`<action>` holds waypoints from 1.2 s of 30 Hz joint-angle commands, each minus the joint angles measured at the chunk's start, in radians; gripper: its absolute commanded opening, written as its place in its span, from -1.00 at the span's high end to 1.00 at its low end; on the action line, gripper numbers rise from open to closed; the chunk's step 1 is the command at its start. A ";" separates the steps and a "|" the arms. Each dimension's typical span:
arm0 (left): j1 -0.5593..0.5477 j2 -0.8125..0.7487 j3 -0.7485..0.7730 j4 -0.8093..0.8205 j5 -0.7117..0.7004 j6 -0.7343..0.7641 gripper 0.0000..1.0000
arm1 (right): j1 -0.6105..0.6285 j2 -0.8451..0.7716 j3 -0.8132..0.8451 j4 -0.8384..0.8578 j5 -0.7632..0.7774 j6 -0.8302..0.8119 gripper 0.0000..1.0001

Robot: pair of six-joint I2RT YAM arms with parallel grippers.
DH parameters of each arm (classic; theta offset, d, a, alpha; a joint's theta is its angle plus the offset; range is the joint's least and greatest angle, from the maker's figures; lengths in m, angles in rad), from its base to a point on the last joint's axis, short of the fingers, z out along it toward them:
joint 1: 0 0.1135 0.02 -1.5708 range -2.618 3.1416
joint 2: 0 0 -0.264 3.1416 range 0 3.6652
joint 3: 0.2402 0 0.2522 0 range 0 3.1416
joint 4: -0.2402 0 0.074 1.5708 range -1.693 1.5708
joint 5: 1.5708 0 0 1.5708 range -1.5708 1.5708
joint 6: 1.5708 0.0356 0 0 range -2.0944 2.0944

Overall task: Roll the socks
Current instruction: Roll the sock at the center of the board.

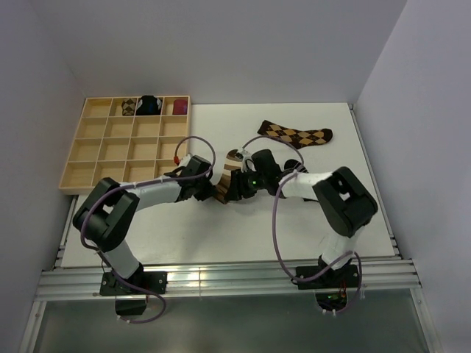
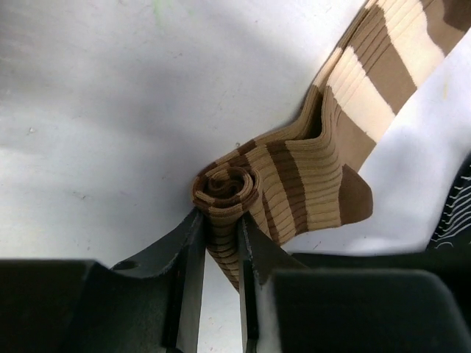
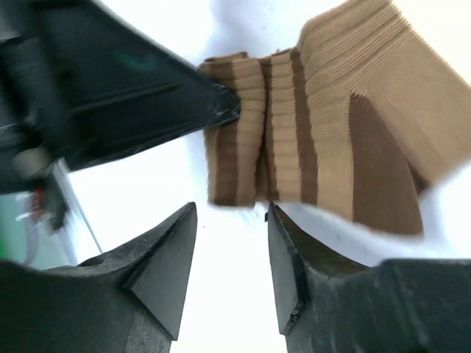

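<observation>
from the top view: see the long fabric sock with wide brown-and-cream stripes [image 1: 234,157] lying on the white table [image 1: 184,235], reaching away from both hands toward the far edge. find the left gripper [image 1: 218,188] and the right gripper [image 1: 240,184] close together at its near end, about as near as each other. spot the brown-and-tan argyle fabric sock [image 1: 298,134] flat, well past the right gripper and out to its right. notice the wooden tray with many square boxes [image 1: 81,158] off to the left gripper's left. see a short black sock partly hidden under the right arm.

from the left wrist view: see the left gripper [image 2: 218,229] squeezed shut on the rolled-up end of the striped sock [image 2: 324,169], with the little swirl just above the fingertips [image 2: 188,243]. look past the tips, up and to the right, for the loose long part.

from the right wrist view: see the right gripper [image 3: 232,209] open, holding nothing, with the roll right in front of its tips and not quite between them. guess a short push forward is needed to reach it.

no brands, labels or words to read in any view.
</observation>
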 commanded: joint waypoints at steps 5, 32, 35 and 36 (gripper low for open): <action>-0.009 0.087 0.113 -0.242 0.000 0.113 0.68 | 0.156 -0.259 -0.104 0.103 0.470 -0.201 -0.10; -0.009 0.124 0.260 -0.337 0.052 0.205 0.68 | 0.436 -0.042 -0.064 0.217 0.907 -0.422 0.04; -0.009 0.116 0.257 -0.332 0.055 0.205 0.67 | 0.437 -0.020 -0.060 0.222 0.927 -0.425 0.11; -0.009 0.115 0.254 -0.328 0.058 0.204 0.67 | 0.437 -0.014 -0.058 0.220 0.937 -0.425 0.15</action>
